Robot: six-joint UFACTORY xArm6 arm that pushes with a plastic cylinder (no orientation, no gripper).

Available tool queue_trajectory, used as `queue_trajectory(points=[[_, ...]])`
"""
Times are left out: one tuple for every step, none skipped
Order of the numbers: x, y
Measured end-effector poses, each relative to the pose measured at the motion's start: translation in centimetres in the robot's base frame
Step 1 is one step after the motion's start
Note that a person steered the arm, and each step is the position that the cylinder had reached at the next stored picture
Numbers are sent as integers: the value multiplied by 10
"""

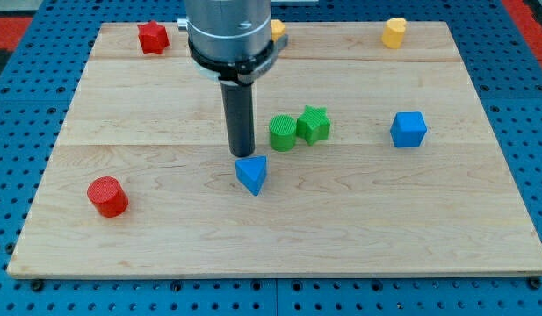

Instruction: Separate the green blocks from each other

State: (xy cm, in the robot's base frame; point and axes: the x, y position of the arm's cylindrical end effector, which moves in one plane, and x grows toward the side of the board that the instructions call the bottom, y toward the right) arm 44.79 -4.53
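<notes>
so there's no pincer on this rig, just my tip (242, 155), sitting left of the touching green cylinder (283, 132) and green star (314, 125), just above the blue triangle (252, 174). i'd enter at their seam, pushing one sideways only.

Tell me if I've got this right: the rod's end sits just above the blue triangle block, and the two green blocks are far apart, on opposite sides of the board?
Not quite. The camera view shows my tip just above the blue triangle block, as you say, but the green cylinder and the green star block sit side by side near the board's middle, apparently touching, to the view's right of my tip.
</notes>
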Motion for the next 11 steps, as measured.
queue_trajectory(points=[[-2, 5], [-8, 10], [-24, 20], [-38, 29], [-48, 63], [-37, 97], [-34, 108], [-18, 110], [14, 102], [18, 62], [27, 52]])
